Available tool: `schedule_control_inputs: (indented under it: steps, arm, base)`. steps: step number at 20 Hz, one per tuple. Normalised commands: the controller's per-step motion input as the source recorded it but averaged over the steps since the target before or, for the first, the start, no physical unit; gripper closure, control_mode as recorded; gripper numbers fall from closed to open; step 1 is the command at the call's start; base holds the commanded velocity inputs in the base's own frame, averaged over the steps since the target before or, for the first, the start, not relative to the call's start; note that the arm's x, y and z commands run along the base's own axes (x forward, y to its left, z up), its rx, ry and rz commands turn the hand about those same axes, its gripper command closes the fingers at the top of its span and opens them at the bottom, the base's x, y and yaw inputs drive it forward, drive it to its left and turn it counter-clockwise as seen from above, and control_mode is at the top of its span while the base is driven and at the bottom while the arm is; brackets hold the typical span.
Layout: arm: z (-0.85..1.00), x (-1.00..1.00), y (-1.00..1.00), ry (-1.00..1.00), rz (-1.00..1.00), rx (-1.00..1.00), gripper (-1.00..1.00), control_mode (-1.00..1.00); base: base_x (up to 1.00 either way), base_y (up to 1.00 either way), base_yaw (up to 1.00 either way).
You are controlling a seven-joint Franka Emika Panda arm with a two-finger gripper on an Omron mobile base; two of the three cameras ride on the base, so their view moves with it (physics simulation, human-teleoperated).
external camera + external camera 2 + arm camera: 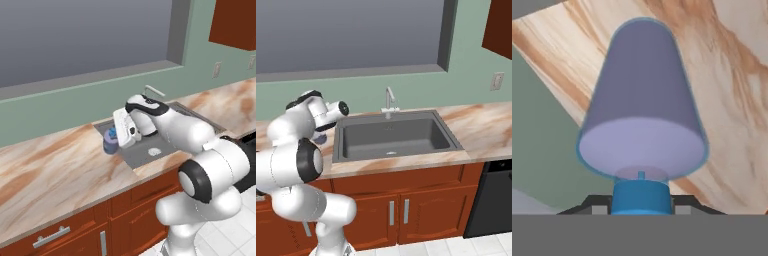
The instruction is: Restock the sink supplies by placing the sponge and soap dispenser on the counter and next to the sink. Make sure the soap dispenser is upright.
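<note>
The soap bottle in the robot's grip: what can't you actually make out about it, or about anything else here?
- Soap dispenser, hand view: its base is out of sight, so whether it touches the counter is unclear.
- Left base view: the hand covers part of the bottle.
- Right base view: the arm hides nearly all of the bottle.
- Gripper, hand view: its fingertips are cut off by the bottom edge, either side of the blue pump.
- Sink, left base view: the arm covers most of the basin.

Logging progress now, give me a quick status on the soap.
Hand shut on soap dispenser by its pump top. Bottle at sink's left edge, over counter. Nothing in the way.
</note>
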Motion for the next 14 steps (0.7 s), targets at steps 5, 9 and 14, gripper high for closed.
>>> schedule_control_inputs:
  steps: [5,9,14]
  arm:
    - [-0.20,0.59,0.38,0.19,-0.05,0.00,1.00,-1.00]
    - [-0.23,0.56,0.08,0.15,0.00,0.00,1.00,-1.00]
    - [-0.27,0.40,0.00,0.01,0.00,0.00,1.00,-1.00]
  base:
    - [0.00,0.00,0.00]
    - [0.00,0.00,0.00]
    - [0.00,0.00,0.00]
